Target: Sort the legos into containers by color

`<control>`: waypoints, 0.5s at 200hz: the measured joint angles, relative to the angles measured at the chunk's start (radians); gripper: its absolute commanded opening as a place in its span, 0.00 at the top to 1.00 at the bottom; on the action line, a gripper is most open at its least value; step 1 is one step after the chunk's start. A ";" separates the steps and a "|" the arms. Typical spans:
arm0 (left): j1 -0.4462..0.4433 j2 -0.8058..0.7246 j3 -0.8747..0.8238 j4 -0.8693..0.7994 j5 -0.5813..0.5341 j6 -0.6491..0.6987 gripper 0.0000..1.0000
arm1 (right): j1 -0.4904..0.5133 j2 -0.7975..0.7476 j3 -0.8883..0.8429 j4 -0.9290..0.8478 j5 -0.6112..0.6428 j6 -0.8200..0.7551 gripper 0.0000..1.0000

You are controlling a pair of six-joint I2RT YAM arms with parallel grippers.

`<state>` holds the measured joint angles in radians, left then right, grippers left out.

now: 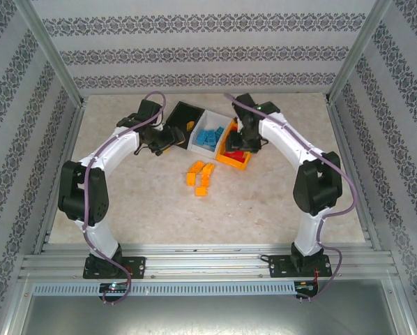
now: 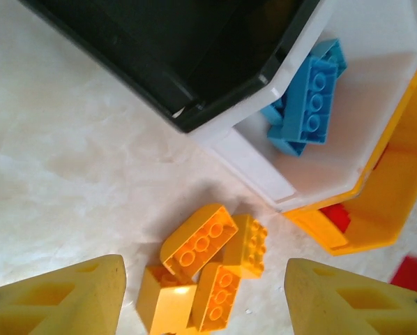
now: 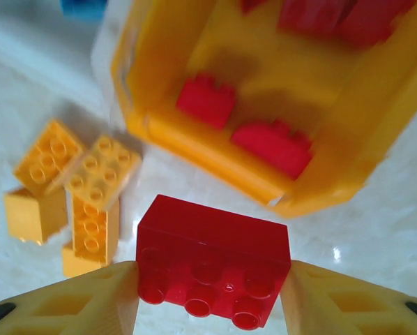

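1. The left tool [image 1: 165, 138] hangs at the left end of the row of bins, beside the near corner of the black bin [image 1: 180, 115]. In the left wrist view its jaws [image 2: 205, 300] stand wide apart with nothing gripped between them.
2. The black bin is the leftmost container. Its inside is too dark in the left wrist view [image 2: 194, 63] to tell what it holds.
3. The white bin [image 1: 212, 115] touches the black bin on the right. Blue bricks [image 1: 208, 137] lie in it, piled together in the left wrist view [image 2: 309, 98].
4. In front of the white bin, a small cluster of orange-yellow bricks [image 1: 201, 176] lies loose on the surface [image 1: 278, 202], the bricks touching and partly stacked [image 2: 201, 241].
5. The orange bin [image 1: 233, 162] is the rightmost of the row, against the white bin. Red bricks [image 3: 271, 143] lie on its floor.
6. The right tool [image 1: 240, 146] hovers at the near edge of the orange bin. In the right wrist view its fingers [image 3: 212, 293] press both ends of a red brick [image 3: 215, 258], held clear of the surface just outside the bin's wall [image 3: 215, 167], with the loose bricks [image 3: 90, 174] nearby.
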<state>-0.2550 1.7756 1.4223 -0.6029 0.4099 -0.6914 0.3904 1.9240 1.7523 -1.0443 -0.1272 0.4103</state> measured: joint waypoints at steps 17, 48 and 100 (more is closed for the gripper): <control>-0.030 0.000 0.009 -0.043 -0.026 0.038 0.36 | -0.034 0.055 0.082 0.000 0.000 -0.011 0.39; -0.097 0.006 0.016 -0.106 -0.069 0.103 0.34 | -0.066 0.182 0.202 -0.023 0.004 -0.036 0.30; -0.175 0.044 0.016 -0.146 -0.102 0.153 0.34 | -0.068 0.162 0.158 -0.032 0.006 -0.044 0.29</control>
<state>-0.4305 1.8198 1.4384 -0.7486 0.3080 -0.5385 0.3225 2.0857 1.9106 -1.0767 -0.1215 0.3664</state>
